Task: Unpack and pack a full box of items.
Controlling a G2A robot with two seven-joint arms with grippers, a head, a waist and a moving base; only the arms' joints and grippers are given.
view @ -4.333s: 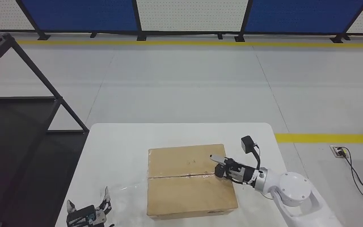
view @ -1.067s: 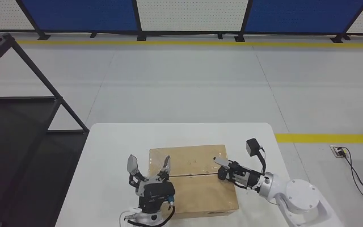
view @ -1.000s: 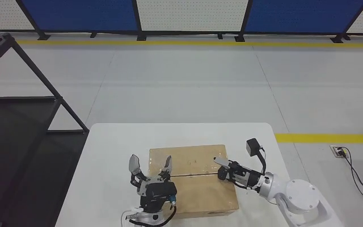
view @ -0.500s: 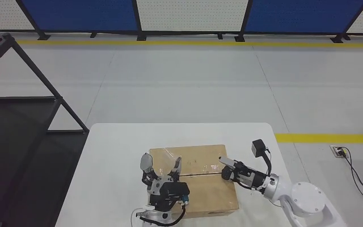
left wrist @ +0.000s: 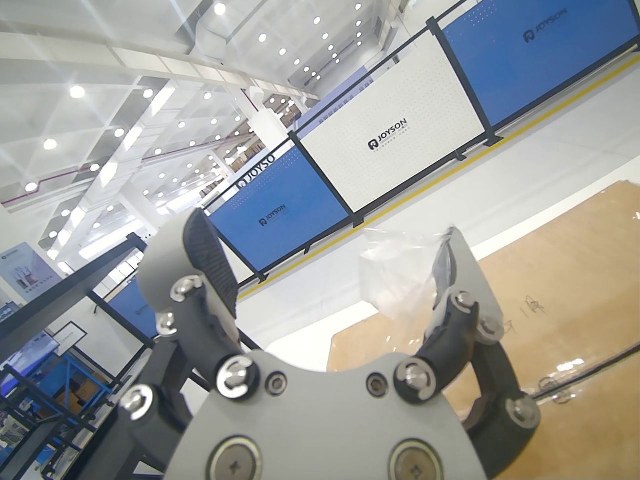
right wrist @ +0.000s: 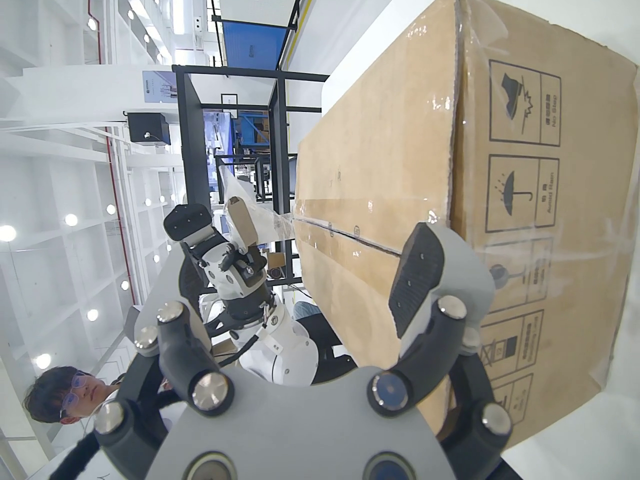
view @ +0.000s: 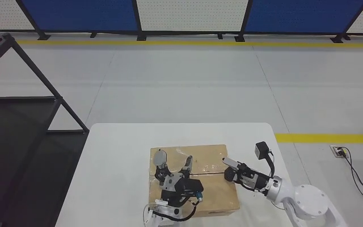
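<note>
A closed cardboard box (view: 195,190) sits mid-table, its flaps meeting at a centre seam (right wrist: 345,239) under clear tape. My left gripper (view: 174,159) hovers open over the box's left half, fingers pointing up and away. A scrap of clear tape (left wrist: 395,277) clings to one of its fingers (left wrist: 462,272). My right gripper (view: 228,169) is open at the box's right edge by the seam's end, one pad (right wrist: 417,277) just over the top corner. The right wrist view also shows the left gripper (right wrist: 215,224) beyond the box (right wrist: 390,167), trailing clear film.
The white table (view: 113,164) has bare room left and behind the box. A black metal rack (view: 34,113) stands off the table's left. Blue and white partition panels (view: 193,14) line the far floor.
My left arm has come from the table's front-left corner up over the box and kept drifting right. My right gripper has backed off slightly to the box's right edge.
</note>
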